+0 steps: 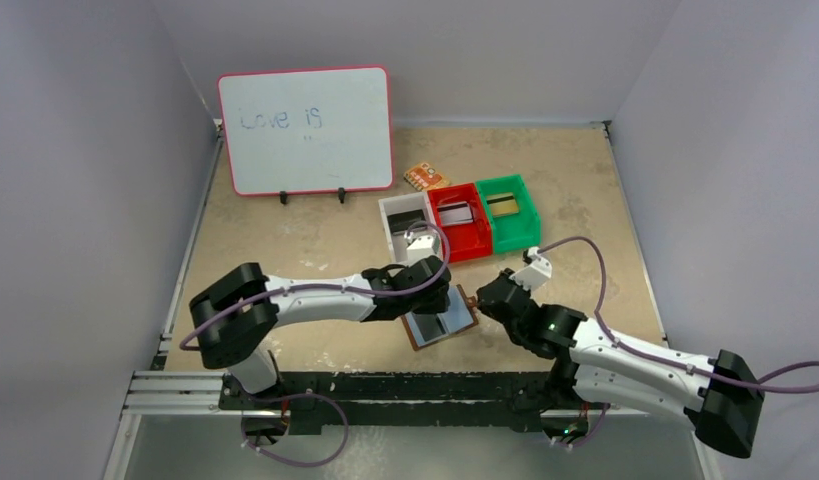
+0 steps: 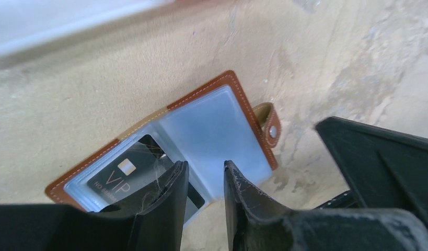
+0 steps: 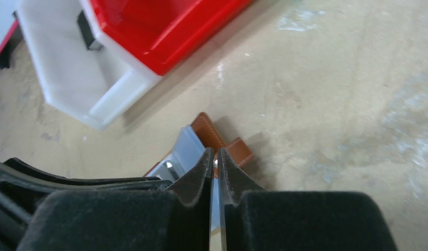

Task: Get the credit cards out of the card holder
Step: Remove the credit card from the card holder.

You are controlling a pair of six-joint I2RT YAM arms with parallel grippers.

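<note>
Lying open and flat on the table (image 1: 315,240), inner side up, between the two arm ends: the card holder (image 1: 443,327), brown, with pale blue-grey clear pockets and a snap tab (image 2: 269,127) on one edge. Tucked in the left-hand pocket as seen from the left wrist, a black card (image 2: 125,175) marked VIP, under the clear film.

Hovering over the near edge of the card holder, left jaws part open, fingers (image 2: 167,204) apart with nothing between them. One finger overlapping the black card in the wrist view; contact not to be told.

On the other side, right jaws almost together, only a thin slit between the fingers (image 3: 193,180). Tips at the card holder's edge, just beside the snap tab; whether pinching that edge, impossible to tell.

Standing farther back, side by side and touching: a white bin (image 1: 393,210), a red bin (image 1: 470,245) with a silvery-grey card (image 1: 457,212), a green bin (image 1: 520,235) with a gold-olive card (image 1: 502,205). Just behind the bins, an orange packet (image 1: 425,177). At the back left, a whiteboard (image 1: 305,130) reading "Love is".
</note>
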